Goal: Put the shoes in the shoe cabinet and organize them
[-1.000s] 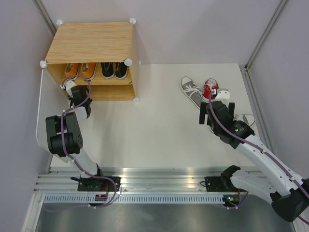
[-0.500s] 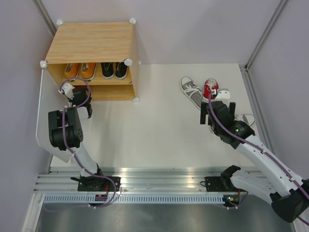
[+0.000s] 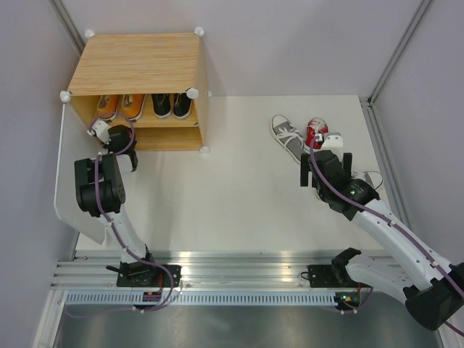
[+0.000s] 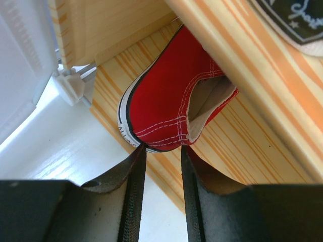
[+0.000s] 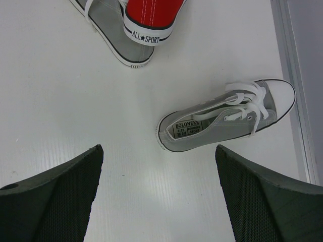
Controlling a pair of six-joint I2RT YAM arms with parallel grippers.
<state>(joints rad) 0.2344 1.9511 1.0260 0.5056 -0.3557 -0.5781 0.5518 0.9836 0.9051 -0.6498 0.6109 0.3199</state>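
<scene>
Top external: shoe cabinet (image 3: 138,61) sits right ahead of the left gripper (image 3: 105,133). Orange shoes (image 3: 119,107) and black shoes (image 3: 172,106) are on its upper shelf, above the fingers.
Left wrist: red shoe (image 4: 161,101) is in the lower compartment, heel at the fingertips. Narrow gap between the jaws, can't tell if they pinch it.
Right wrist: right gripper (image 5: 157,151) is spread wide and empty. Grey shoe (image 5: 227,118) lies just ahead. Second red shoe (image 5: 150,15) and second grey shoe (image 5: 113,30) are farther ahead-left, side by side.

Four shoes (image 3: 145,106) sit on the cabinet (image 3: 136,64) shelf (image 3: 168,125), one shoe (image 4: 166,108) beneath, three shoes (image 3: 288,134) on the table (image 3: 232,188) rightward.
</scene>
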